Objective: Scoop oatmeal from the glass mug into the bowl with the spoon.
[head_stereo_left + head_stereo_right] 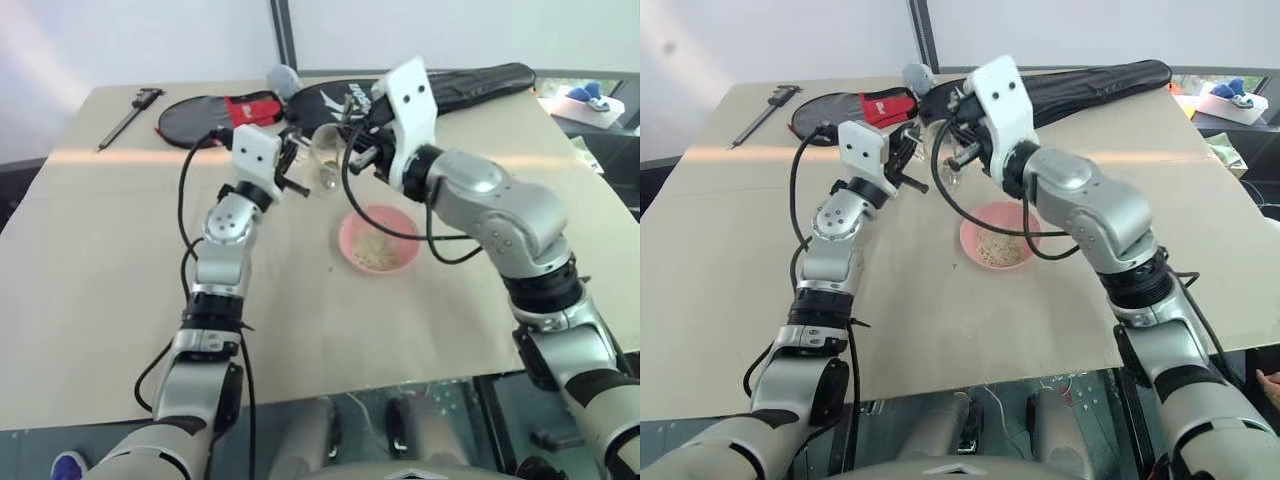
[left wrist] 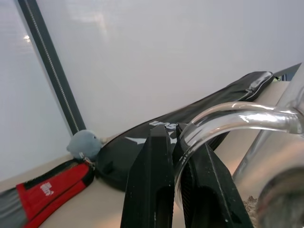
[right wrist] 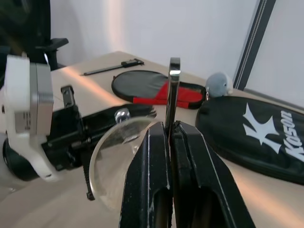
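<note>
Both arms are up over the middle of the bench (image 1: 90, 300), meeting just behind the bowl (image 1: 378, 240).

The left gripper (image 2: 176, 142) has its fingers clamped on the handle of the mug (image 1: 327, 158). In the left wrist view you can see the clear glass loop of the handle pinched right between the two black fingers. The mug is lifted off the bench, and there's a little oatmeal (image 2: 249, 209) showing low down inside the glass.

The right gripper (image 3: 171, 128) has its fingers squeezed together on the spoon (image 3: 173, 90). The thin metal handle sticks up from between them, edge-on to the right wrist view, and the mug's round rim sits just beside those fingers. The spoon's scooping end shows through the clear glass, down inside the mug.

The pink bowl sits on the bench just below and a bit in front of the two grippers, with a pale heap of oatmeal already lying in the bottom.

Further back on the bench: a long black racket bag (image 1: 470, 85), a round dark paddle cover with a red strap (image 1: 215, 115), a small grey plush (image 2: 84, 143) between them, and a caliper (image 1: 130, 113) off toward the far left corner.
</note>
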